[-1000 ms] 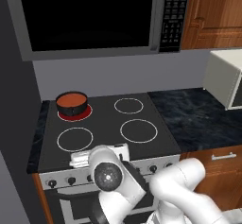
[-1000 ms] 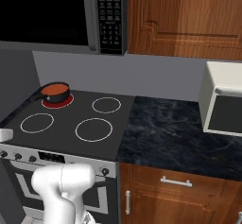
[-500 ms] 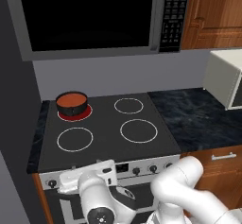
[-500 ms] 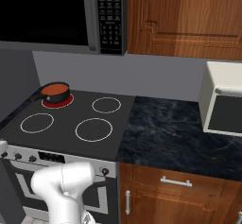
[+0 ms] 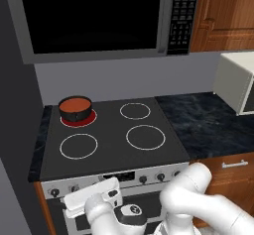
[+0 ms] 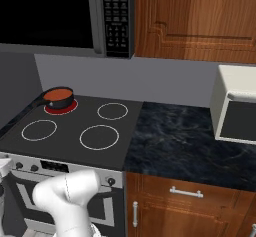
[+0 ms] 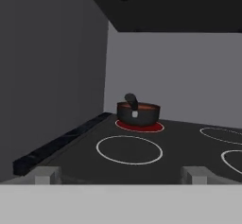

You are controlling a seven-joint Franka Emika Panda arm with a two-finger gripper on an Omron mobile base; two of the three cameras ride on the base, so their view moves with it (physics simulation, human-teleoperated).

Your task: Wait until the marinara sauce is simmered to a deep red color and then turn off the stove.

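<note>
The marinara sauce [image 5: 75, 102] is an orange-red disc inside a small black pot on the stove's [image 5: 114, 142] back left burner, whose ring glows red. The right base view shows the same sauce [image 6: 57, 94] and stove [image 6: 75, 131]. In the hand view the pot [image 7: 138, 114] stands straight ahead across the cooktop with its handle pointing at me, and just a thin red edge of sauce [image 7: 143, 107] shows over the rim. My gripper [image 5: 92, 193] hangs low at the stove's front left edge, by the control panel. It [image 7: 120, 175] is open with nothing between its fingertips [image 7: 47, 175].
Small dark knobs [image 5: 143, 179] line the silver front panel. A black-windowed microwave [image 5: 99, 16] hangs over the cooktop. A dark stone counter [image 5: 203, 122] runs to the right, with a white appliance [image 6: 235, 111] on it. A grey wall [image 7: 47, 76] stands at the stove's left.
My hand has sunk down and a little to the left, from over the cooktop's front edge to the level of the control panel. The pot and sauce look the same.
</note>
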